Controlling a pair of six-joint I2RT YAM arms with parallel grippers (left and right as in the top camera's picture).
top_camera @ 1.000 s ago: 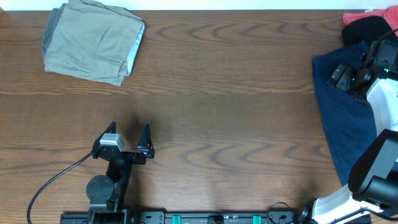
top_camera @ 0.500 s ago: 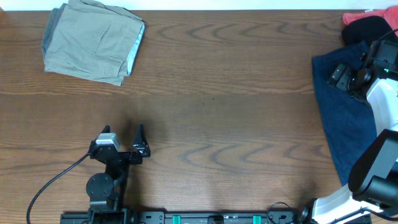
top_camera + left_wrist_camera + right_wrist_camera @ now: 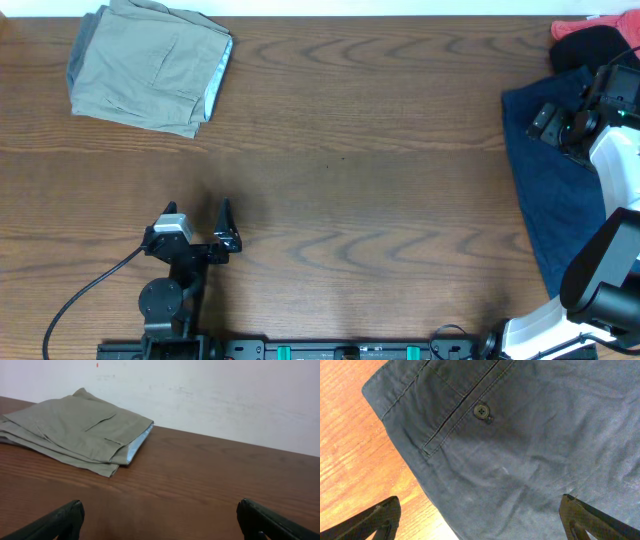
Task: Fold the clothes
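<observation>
Navy garment (image 3: 548, 200) lies unfolded at the right edge; khaki shorts (image 3: 150, 68) sit folded, upper left.
Soft, light, limp cotton: you'd pinch the stitched edge near the button (image 3: 481, 410). Left gripper (image 3: 198, 212) and right gripper (image 3: 480, 522) are wide open, empty.

Folded khaki-beige cotton shorts (image 3: 150, 68) sit at the worktop's far left corner; navy blue buttoned-pocket garment (image 3: 555, 200) lies spread flat at the right edge, with black (image 3: 592, 47) and red (image 3: 580, 27) cloth bunched beyond.
</observation>
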